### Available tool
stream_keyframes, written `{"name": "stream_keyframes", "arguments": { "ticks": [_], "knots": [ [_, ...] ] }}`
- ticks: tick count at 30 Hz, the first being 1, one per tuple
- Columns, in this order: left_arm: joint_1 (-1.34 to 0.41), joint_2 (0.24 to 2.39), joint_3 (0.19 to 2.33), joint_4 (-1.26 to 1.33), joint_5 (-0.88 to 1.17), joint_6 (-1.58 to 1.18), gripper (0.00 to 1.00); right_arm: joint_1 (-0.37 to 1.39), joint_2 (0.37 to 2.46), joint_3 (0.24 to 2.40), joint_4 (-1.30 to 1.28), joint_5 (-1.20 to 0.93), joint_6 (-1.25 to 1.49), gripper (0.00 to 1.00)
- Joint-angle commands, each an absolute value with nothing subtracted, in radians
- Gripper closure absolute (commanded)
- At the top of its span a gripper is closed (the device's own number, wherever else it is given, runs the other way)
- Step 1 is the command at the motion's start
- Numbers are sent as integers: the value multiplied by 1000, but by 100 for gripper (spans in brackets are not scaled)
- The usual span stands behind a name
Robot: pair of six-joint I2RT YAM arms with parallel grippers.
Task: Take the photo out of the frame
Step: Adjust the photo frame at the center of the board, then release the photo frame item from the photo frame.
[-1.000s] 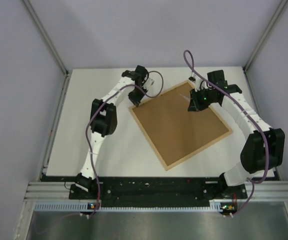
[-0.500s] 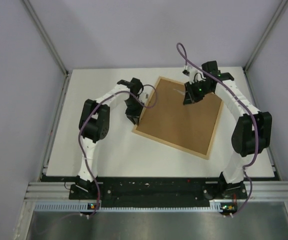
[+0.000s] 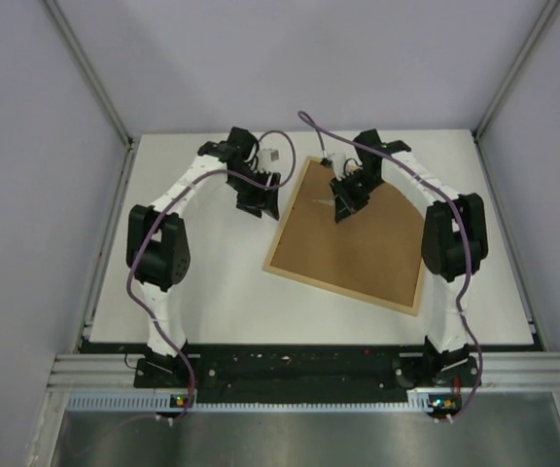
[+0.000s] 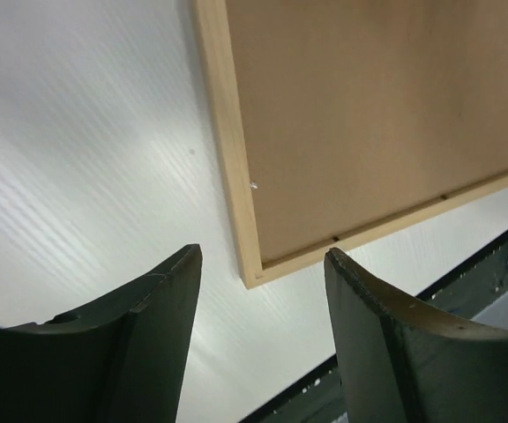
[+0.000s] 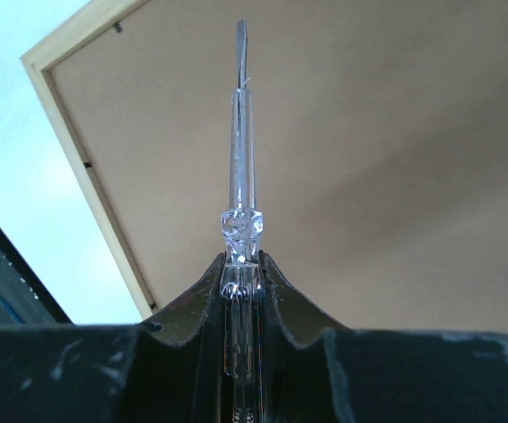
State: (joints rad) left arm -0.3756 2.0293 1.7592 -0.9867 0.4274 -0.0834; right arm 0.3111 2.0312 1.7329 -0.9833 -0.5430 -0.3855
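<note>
Table [image 3: 192, 282], white, with both arm bases at its near edge. The frame [image 3: 348, 238] lies flat on it, back upward, with brown fibreboard inside a light-wood rim. It is skewed, one corner pointing toward the right arm's base, and its long sides appear to run left to right, slanting nearer at the right. The photo is not visible and is judged to lie face down beneath the fibreboard. Small dark marks [image 4: 334, 238] sit along the seam between board and rim, possibly retaining tabs but too small to confirm. The left gripper [image 3: 259, 202] has its fingers apart and holds nothing. It hangs over bare table just beside the frame's left short edge, so the frame lies to its right, and its wrist view looks past the fingers to the near-left corner. The right gripper [image 3: 343, 206] is clamped on a clear-handled screwdriver [image 5: 241, 132] and sits above the far part of the fibreboard. The flat blade points across the board toward the left rim, and whether it touches cannot be told. Judgement: the right arm is nearer and holds the tool, so the coming move turns on carrying the blade from mid-board out to the seam.
</note>
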Motion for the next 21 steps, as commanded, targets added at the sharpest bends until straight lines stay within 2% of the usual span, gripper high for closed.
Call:
{"name": "stream_keyframes", "arguments": {
  "ticks": [1,6,12,21],
  "knots": [
    [-310,1996,1841,-888,407,-66,36,360,2081,1822,-1015,-627,-388,100],
    [-287,2078,1905,-905,423,-45,36,365,2114,1829,-1016,-661,-387,100],
    [-287,2102,1881,-856,428,-64,36,383,2120,1824,-1011,-664,-365,100],
    [-287,2137,1855,-802,457,-61,36,425,2151,1779,-865,-641,-221,100]
  ]
}}
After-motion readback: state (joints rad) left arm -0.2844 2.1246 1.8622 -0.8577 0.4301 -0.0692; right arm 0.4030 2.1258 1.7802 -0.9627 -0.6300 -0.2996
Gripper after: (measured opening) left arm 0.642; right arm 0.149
